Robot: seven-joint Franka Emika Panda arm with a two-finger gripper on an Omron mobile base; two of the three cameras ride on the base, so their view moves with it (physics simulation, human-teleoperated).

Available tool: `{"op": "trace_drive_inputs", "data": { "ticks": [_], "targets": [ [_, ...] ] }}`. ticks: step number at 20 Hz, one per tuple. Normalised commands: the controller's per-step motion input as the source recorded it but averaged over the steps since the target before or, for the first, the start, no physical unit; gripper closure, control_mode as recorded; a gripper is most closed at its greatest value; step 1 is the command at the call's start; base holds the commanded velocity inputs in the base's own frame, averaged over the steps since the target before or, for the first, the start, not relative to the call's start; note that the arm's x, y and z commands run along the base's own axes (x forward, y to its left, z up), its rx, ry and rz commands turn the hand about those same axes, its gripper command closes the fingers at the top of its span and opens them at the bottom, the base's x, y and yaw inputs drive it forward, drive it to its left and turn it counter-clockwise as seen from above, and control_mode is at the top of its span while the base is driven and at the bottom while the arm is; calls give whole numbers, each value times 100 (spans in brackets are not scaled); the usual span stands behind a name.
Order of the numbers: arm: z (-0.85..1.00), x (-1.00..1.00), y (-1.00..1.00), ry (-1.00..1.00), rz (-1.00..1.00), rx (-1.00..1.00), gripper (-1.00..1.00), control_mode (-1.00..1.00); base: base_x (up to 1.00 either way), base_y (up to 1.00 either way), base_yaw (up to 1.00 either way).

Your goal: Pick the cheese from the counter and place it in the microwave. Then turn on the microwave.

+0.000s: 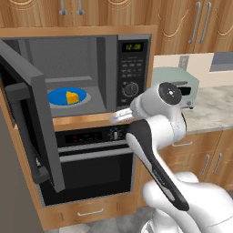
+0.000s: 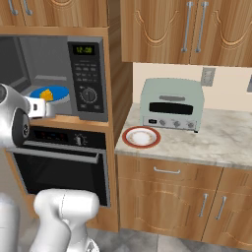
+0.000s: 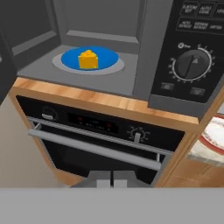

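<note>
Inside, one cheese [image 3: 88, 59] on one blue plate [image 3: 109, 60], one microwave [image 1: 132, 68].

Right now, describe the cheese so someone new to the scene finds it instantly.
Find the microwave built into the wooden wall unit, above the black oven; its door stands open. On the floor inside lies a blue plate, and the cheese sits on it. It is the small yellow-orange wedge, the only thing on that plate.

Microwave [image 1: 82, 68] door [image 1: 27, 118] cut by left edge, left base view. Button labels too small to read. Plate [image 3: 214, 131] right of microwave cropped by hand view's edge. Arm hides part of oven [image 1: 91, 154] below microwave.
</note>
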Motion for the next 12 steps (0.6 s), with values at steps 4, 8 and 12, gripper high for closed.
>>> {"op": "trace_drive_inputs", "data": {
  "ticks": [4,8,12],
  "targets": [
    [5,-53,-28,0,0,-1,100,-100,0,0,0],
    [0,-53,-26,-3,0,0,100,-100,0,0,0],
    [4,-50,-16,-3,2,-1,100,-100,0,0,0]
  ]
}}
